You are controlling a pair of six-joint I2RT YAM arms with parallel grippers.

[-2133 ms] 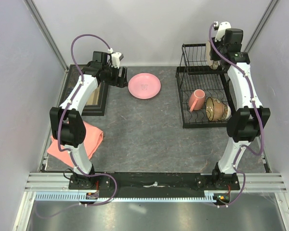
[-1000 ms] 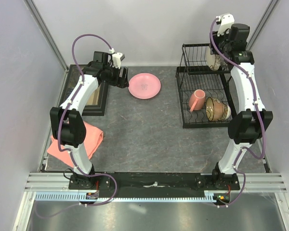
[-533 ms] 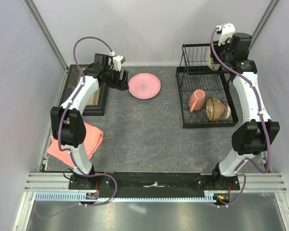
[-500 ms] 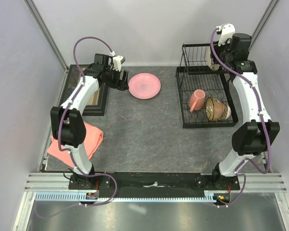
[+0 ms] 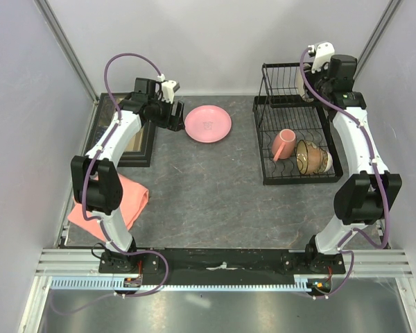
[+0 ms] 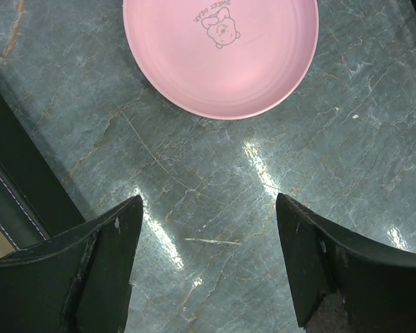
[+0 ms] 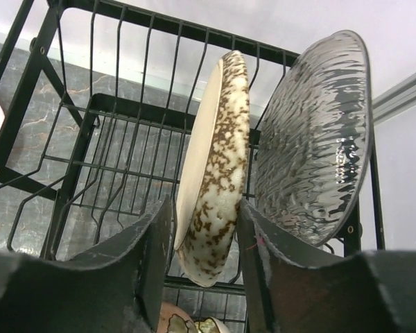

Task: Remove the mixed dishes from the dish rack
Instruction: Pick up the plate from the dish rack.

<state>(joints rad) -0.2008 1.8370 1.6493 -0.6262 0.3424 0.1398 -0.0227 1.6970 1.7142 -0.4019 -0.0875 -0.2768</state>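
Right gripper (image 7: 202, 216) straddles the speckled plate's (image 7: 215, 159) lower rim in the dish rack (image 7: 69, 149); whether it pinches is unclear. A glass dish (image 7: 312, 139) crowds its right finger. Left gripper (image 6: 209, 208) gapes over the grey tabletop (image 6: 333, 146), with the pink plate (image 6: 222, 62) just ahead.

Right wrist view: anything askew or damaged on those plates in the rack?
Nothing stands out. The speckled plate and rippled grey plate stand on edge in the dish rack, leaning the same way.

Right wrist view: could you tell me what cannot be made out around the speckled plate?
- Right wrist: whether the right gripper truly touches the speckled plate.
- Right wrist: the rippled glass plate, lower edge hidden behind one finger.
- Top external: the speckled plate, mostly covered by the right arm.
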